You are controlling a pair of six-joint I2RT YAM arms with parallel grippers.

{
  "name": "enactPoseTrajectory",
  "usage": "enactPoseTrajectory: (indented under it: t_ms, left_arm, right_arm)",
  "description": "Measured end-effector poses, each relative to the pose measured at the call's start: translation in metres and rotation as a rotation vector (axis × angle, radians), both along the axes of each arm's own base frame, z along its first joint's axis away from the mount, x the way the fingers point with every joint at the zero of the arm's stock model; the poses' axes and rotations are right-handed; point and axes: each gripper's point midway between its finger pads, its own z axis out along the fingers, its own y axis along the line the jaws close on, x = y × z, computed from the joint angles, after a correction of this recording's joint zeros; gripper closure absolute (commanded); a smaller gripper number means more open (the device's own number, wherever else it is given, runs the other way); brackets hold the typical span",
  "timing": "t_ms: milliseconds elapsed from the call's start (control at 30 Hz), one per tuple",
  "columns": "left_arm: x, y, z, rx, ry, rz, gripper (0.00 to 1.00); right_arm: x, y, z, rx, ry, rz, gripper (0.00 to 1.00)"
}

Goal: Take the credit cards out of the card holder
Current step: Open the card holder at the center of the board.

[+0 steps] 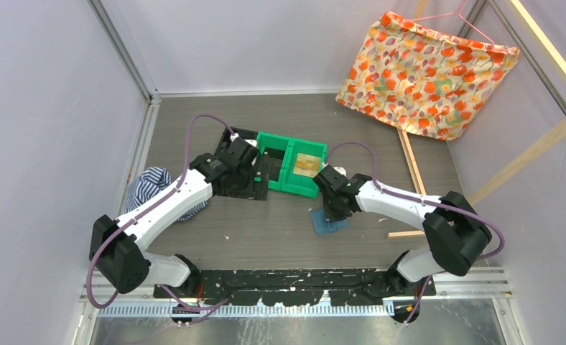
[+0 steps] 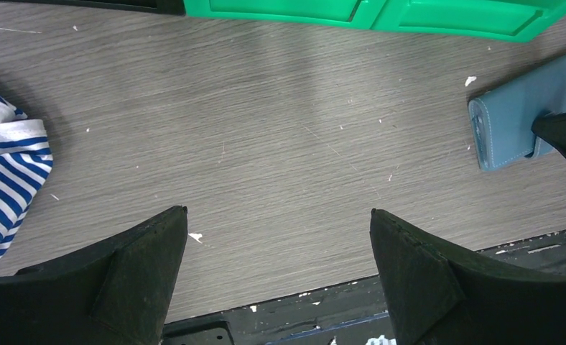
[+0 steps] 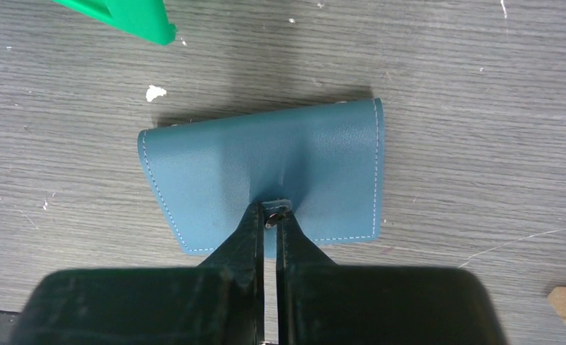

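a striped cloth [image 1: 151,185] is lying at 9 o'clock on the table [image 2: 266,108]. the left hand [image 2: 279,212] is hovering released, its fingers spread wide over bare table. at 6 o'clock of the green bins [image 1: 274,147], the card holder [image 3: 215,165] is lying closed, and the right hand [image 3: 271,212] is clenching its small tab.

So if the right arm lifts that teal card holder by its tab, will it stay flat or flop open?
Probably soft: the card holder cover puckers where the right fingers pinch its tab. Lifted there, the flap would likely hinge up while the rest sags. It looks thin and light, so it may slide on the table.
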Motion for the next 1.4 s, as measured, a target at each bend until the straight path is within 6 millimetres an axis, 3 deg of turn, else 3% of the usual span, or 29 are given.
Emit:
enactPoseTrajectory:
  t_ms: [267, 500, 533, 600, 667, 900, 967, 1033, 1133, 1267, 1333, 1400]
  left_arm:
    - [-0.002, -0.007, 0.001, -0.032, 0.013, -0.018, 0.0]
    - [-0.007, -0.035, 0.002, -0.16, 0.056, -0.082, 0.0]
    - [-0.007, -0.038, 0.001, -0.17, 0.064, -0.088, 0.01]
    - [-0.008, -0.043, -0.002, -0.186, 0.08, -0.095, 0.01]
    - [-0.008, -0.046, -0.004, -0.195, 0.092, -0.098, 0.01]
    - [-0.008, -0.055, -0.019, -0.201, 0.146, -0.109, 0.01]
    - [-0.009, -0.056, -0.021, -0.203, 0.159, -0.113, 0.01]
    - [-0.01, -0.058, -0.021, -0.212, 0.163, -0.117, 0.01]
    - [-0.009, -0.064, -0.018, -0.242, 0.161, -0.125, 0.01]
    - [-0.005, -0.074, -0.011, -0.295, 0.147, -0.125, 0.01]
    - [-0.005, -0.076, -0.007, -0.314, 0.138, -0.125, 0.01]
    - [-0.006, -0.076, -0.004, -0.323, 0.135, -0.119, 0.01]
  right_arm:
    - [0.002, 0.008, 0.029, 0.1, -0.069, -0.009, 0.99]
    - [-0.007, 0.013, 0.042, 0.195, -0.105, 0.017, 0.99]
    - [-0.009, 0.012, 0.043, 0.201, -0.109, 0.017, 0.96]
    - [-0.014, 0.008, 0.046, 0.215, -0.117, -0.001, 0.73]
    - [-0.021, 0.004, 0.047, 0.239, -0.113, -0.028, 0.63]
    - [-0.071, -0.013, 0.015, 0.216, 0.065, -0.129, 0.6]
    - [-0.075, -0.023, 0.014, 0.179, 0.07, -0.15, 0.6]
    - [-0.071, -0.031, 0.019, 0.15, 0.036, -0.164, 0.59]
    - [-0.049, -0.033, 0.042, 0.145, -0.064, -0.175, 0.6]
    - [0.002, -0.02, 0.065, 0.212, -0.129, -0.23, 0.68]
    - [0.027, -0.012, 0.06, 0.227, -0.105, -0.251, 0.73]
    - [0.038, -0.003, 0.044, 0.231, -0.049, -0.241, 0.79]
